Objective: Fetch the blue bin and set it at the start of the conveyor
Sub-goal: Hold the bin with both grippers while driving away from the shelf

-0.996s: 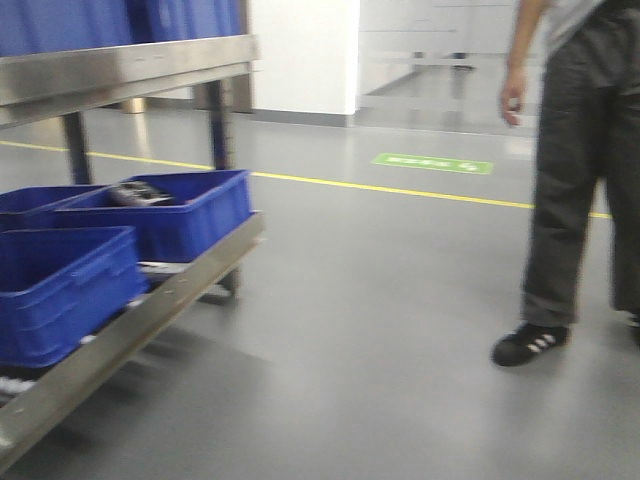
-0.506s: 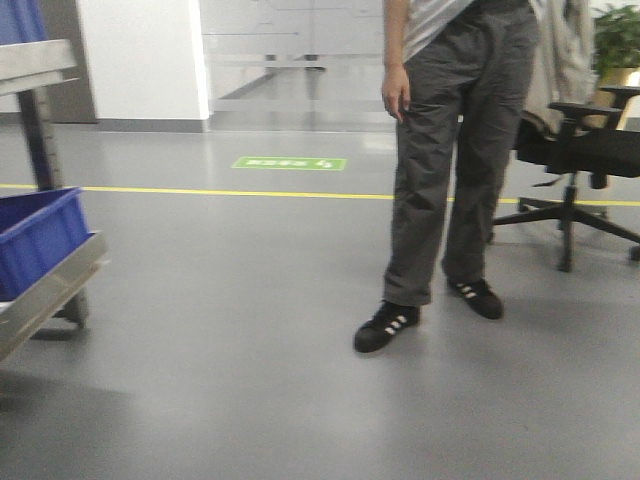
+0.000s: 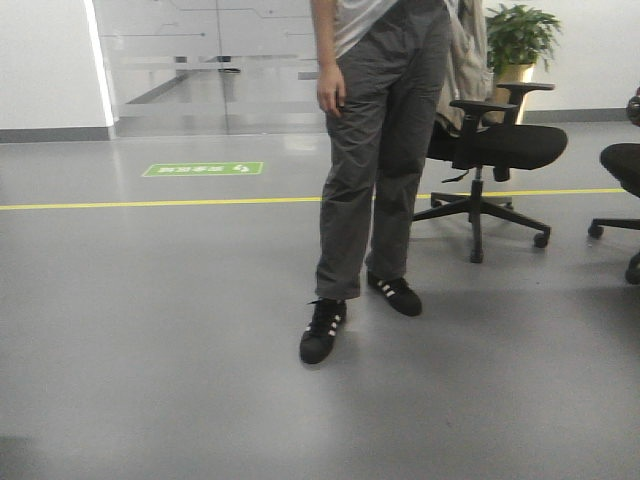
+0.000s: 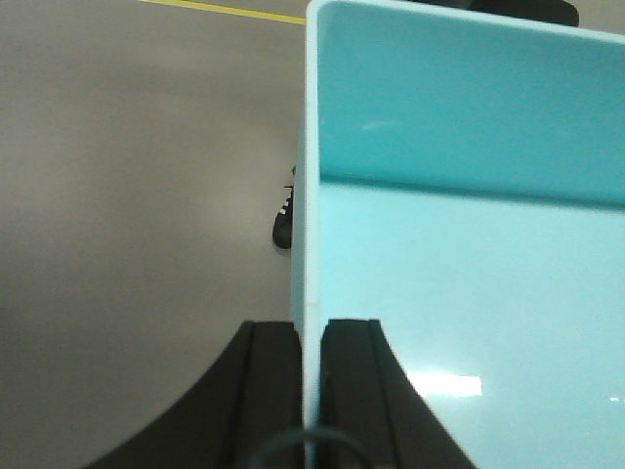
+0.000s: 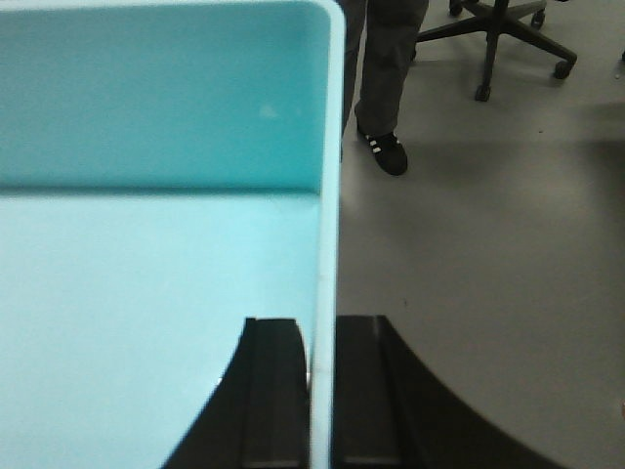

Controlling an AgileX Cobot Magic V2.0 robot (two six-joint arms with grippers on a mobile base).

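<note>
Floor (image 3: 150, 350): grey and glossy, taking up most of the front view.
Person (image 3: 380, 150): standing mid-view in grey trousers, directly in front of the robot.
Blue bin (image 4: 469, 293): pale turquoise tub, being carried between the two arms above the floor. It is filling both wrist views and showing empty inside (image 5: 146, 274). It is not appearing in the front view.
Office chair (image 3: 490, 150): black, sitting just behind the person on the right.
Potted plant (image 3: 520, 35): standing by the far wall.
Left gripper (image 4: 312, 332): nearly closed, pinching the bin's left side wall at the rim, one finger outside and one inside.
Right gripper (image 5: 322, 337): clamping the opposite side wall the same way, jaws narrowed to the wall's thickness.
Yellow line (image 3: 150, 203): running across the floor behind the person.
Green marking (image 3: 203, 169): lying flat beyond the line.
Shoe (image 3: 323, 330): black with white stripes, pointing at the robot.
Conveyor start: not showing in any view, so the bin is probably in transit.
Handling, judged: the bin is looking light and fairly stiff, but thin smooth plastic is likely slipping or flexing under a pinch.
Hold points, judged: opposite side walls at the rim, as now, are giving a balanced lift. Level arms and matched pressure are mattering most.
Risk, judged: the person is standing in the path.
</note>
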